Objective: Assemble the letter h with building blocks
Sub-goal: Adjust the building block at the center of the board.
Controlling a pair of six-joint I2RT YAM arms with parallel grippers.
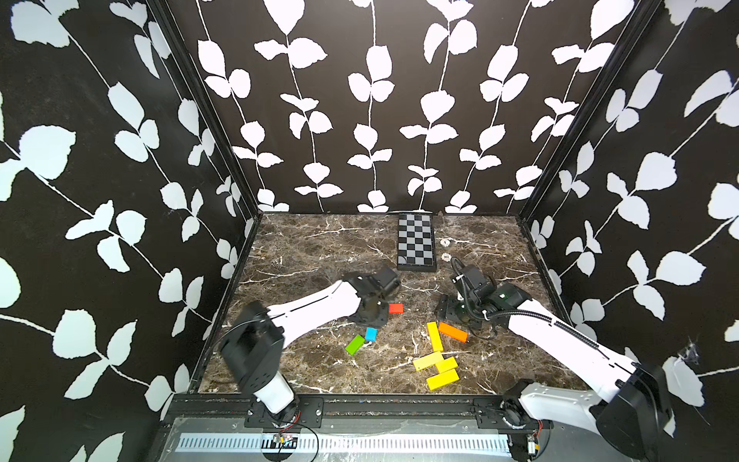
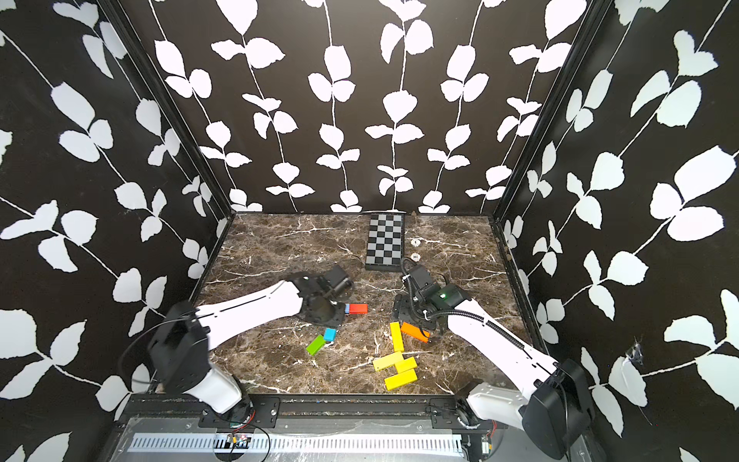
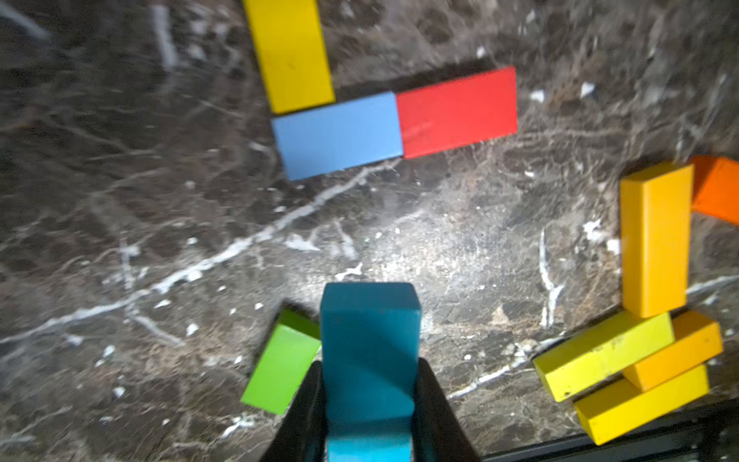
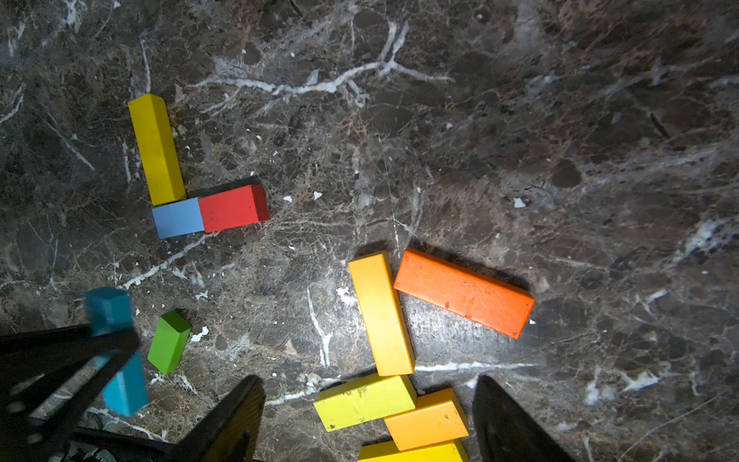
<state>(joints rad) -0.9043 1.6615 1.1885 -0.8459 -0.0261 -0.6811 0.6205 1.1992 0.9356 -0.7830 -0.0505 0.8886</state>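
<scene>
Black leaf-patterned walls (image 1: 100, 160) are enclosing a brown marble tabletop (image 1: 320, 248), where the left gripper (image 3: 370, 370) is clamping the teal block (image 3: 370, 324) just beside the green block (image 3: 280, 368), while the right gripper (image 4: 368, 384) is hanging with jaws spread near 4 touching yellow blocks (image 4: 380, 312) and the orange block (image 4: 464, 292).

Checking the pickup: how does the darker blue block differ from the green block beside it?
The darker blue block is clamped in the shut left gripper, tilted up; the green block lies flat on the table, ungripped. One is blue, the other green. Both are plain rectangular blocks.
</scene>
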